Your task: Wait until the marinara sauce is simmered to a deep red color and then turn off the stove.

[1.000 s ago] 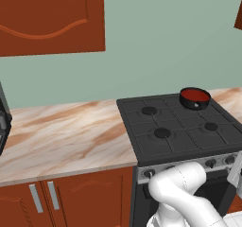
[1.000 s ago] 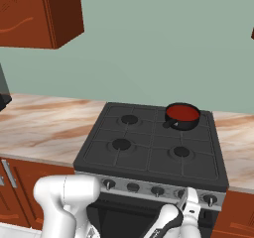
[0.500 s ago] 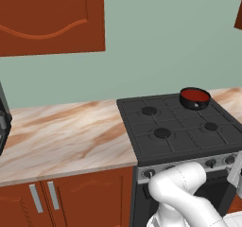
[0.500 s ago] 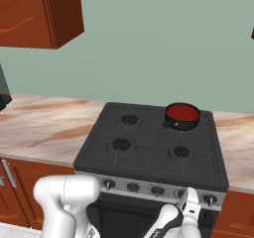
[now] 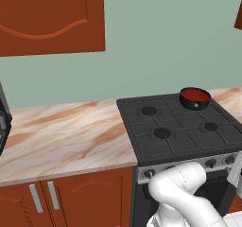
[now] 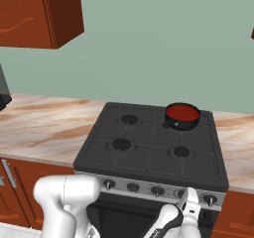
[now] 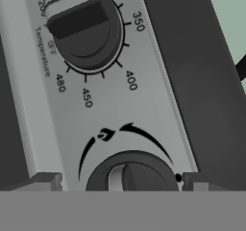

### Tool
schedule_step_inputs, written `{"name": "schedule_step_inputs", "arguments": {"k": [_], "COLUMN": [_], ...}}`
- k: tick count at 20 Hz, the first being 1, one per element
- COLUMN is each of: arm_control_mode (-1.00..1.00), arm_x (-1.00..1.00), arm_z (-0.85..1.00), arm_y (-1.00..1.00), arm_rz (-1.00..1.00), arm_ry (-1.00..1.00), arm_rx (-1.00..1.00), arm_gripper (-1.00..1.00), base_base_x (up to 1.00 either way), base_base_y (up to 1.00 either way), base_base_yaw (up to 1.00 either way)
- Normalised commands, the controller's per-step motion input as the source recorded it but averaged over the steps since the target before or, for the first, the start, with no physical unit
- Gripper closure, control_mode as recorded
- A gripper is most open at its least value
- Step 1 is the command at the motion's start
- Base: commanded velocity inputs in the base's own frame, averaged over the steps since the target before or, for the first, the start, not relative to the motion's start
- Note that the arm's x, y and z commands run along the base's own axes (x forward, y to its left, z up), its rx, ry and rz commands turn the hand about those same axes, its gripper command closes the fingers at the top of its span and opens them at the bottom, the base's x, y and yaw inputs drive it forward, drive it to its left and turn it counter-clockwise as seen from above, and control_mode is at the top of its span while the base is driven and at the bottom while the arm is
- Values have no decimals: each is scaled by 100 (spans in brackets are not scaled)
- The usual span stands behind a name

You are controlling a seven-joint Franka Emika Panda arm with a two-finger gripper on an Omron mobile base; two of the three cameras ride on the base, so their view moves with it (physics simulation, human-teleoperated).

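Across the last second nothing in either base view has shifted: pan point(image 6: 182, 117), arm and camera all keep the same positions, so the robot is judged to be in the waiting phase. The sauce point(image 6: 181, 113) sits in the pan on the rear burner at the right side of the stove point(image 6: 149, 148), close to the wall. Its surface reads as a solid red; whether it has reached the required deep red cannot be settled from these frames. The gripper point(image 6: 191, 207) is already staged low at the front of the stove, just before the silver knob strip, near its right end. In the hand view a burner knob point(image 7: 132, 172) lies straight ahead between the fingertips point(image 7: 45, 181), with a second dial point(image 7: 86, 30) marked OFF and with temperature figures beyond it. The fingers stand apart on either side of the burner knob, wider than its body, and hold nothing; contact with the knob is not evident. Once the colour is judged correct, the next move calls for closing on that knob and rotating it to off.
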Motion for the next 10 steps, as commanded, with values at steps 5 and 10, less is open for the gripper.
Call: {"name": "schedule_step_inputs", "arguments": {"k": [5, 10], "arm_control_mode": [-100, -100], "arm_x": [0, 0], "arm_z": [0, 0], "arm_y": [0, 0], "arm_rz": [0, 0], "arm_ry": [0, 0], "arm_rx": [0, 0], "arm_gripper": [100, 100], "base_base_x": [0, 0], "base_base_y": [0, 0], "base_base_yaw": [0, 0]}}
